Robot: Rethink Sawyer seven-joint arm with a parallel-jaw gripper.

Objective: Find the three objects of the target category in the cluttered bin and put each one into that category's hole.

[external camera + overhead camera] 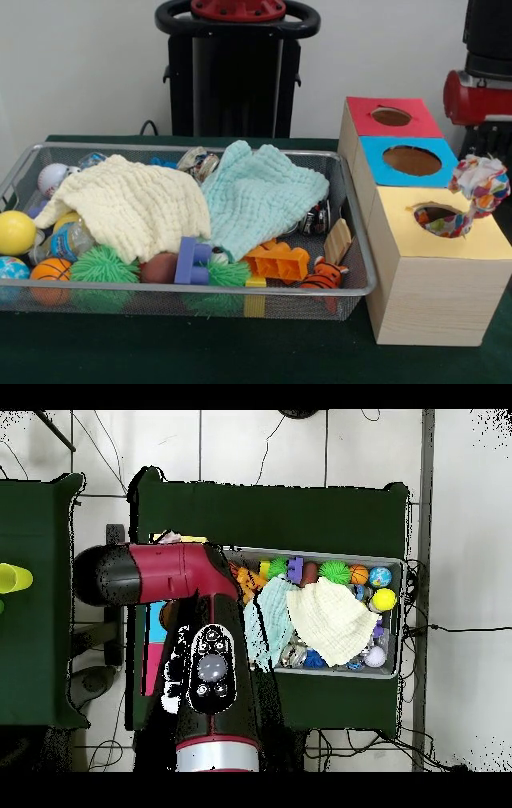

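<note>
- The gripper itself can only faintly be made out, in the front view, but it is clenched on a cloth; that view shows a red and black part of the arm [478,88] at the right edge, behind the boxes.
- In the overhead view the red and black arm [190,599] reaches across the boxes and hides nearly all of them, which the front view shows plainly.
- A polka-dot cloth [477,194] hangs from the gripper over the hole [436,217] in the yellow-topped box [440,272], one end tucked into the hole and the other bunched above the box's far right corner.
- In the overhead view only a small scrap of that cloth [170,538] peeks out beside the arm.
- Behind the yellow box stand a blue-topped box [410,161] and a red-topped box [391,117], each with its own round hole.
- The bin [352,290] sits just left of the boxes on the dark green worktop [160,352].
- In the bin, a cream cloth [128,206] and a mint-green cloth [260,196] lie side by side over the clutter.
- Along the bin's near edge: a yellow ball [16,232], an orange ball [50,270], a green spiky ball [104,266], a purple block [192,262], an orange block [277,261] and a tiger toy [324,274].
</note>
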